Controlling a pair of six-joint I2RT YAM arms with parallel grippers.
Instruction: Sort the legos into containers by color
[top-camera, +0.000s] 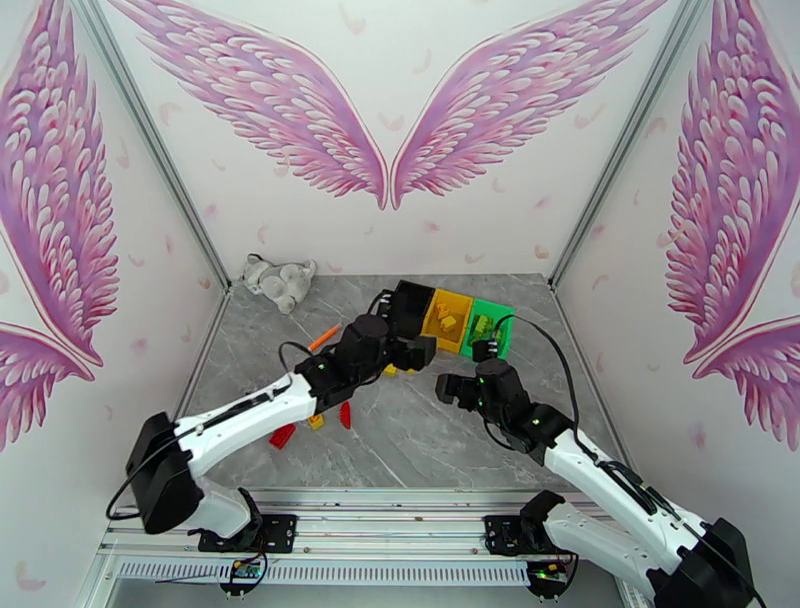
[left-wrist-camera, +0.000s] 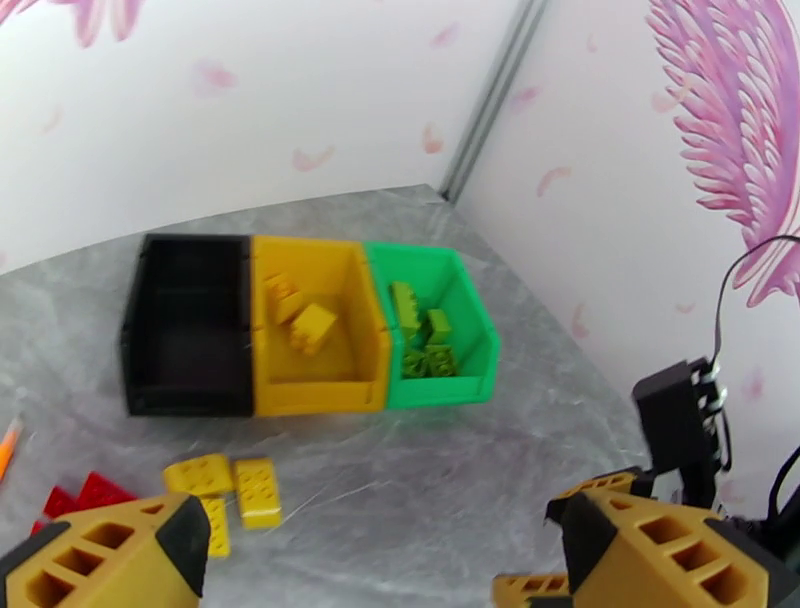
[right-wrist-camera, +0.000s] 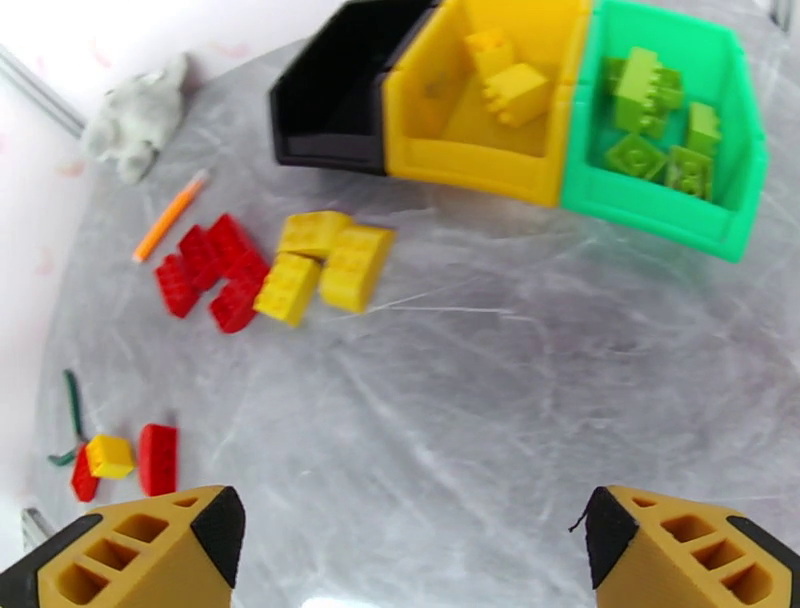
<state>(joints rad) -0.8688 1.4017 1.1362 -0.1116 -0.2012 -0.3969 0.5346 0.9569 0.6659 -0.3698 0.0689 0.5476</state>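
- Nearest the arms, the right gripper (right-wrist-camera: 412, 525) hangs released and empty over the grey table (right-wrist-camera: 500, 380). The left gripper (left-wrist-camera: 380, 530) is likewise spread, holding nothing.
- Mid-table, red legos (right-wrist-camera: 215, 270) touch yellow legos (right-wrist-camera: 325, 265).
- Beyond, the black bin (right-wrist-camera: 330, 140), yellow bin (right-wrist-camera: 470, 165) and green bin (right-wrist-camera: 650, 215) sit side by side. Yellow bricks (right-wrist-camera: 515, 90) lie in the yellow one and green bricks (right-wrist-camera: 640, 85) in the green.
- Farthest left are an orange marker (right-wrist-camera: 170, 215) and a plush cat (right-wrist-camera: 135, 115).

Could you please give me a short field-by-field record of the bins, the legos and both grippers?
black bin: no bricks visible inside
yellow bin: holds a few yellow bricks
green bin: holds several green bricks
loose yellow legos: clustered on the table
loose red legos: beside the yellow cluster
left gripper: open, empty
right gripper: open, empty
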